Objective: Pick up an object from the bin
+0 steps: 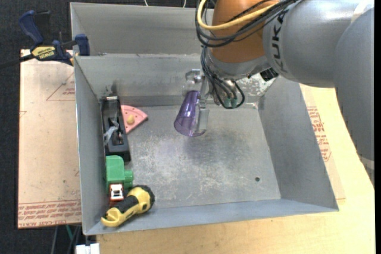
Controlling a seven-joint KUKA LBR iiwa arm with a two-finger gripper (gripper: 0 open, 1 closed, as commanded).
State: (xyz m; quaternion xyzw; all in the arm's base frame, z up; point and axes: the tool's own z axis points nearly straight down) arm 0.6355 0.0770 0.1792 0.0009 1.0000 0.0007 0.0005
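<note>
Two fingers (203,109) apparently round purple cup (187,115)

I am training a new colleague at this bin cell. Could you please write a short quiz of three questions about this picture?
1. Fill in: the green block lies along the bin's ____ wall, as the view shows it.
2. Which thing lies nearest the bin's lower left corner in the view? A) green block B) yellow handle C) pink triangle
3. True or false: the jaws hold a purple cup.

Key: 1 left; 2 B; 3 true.
</note>
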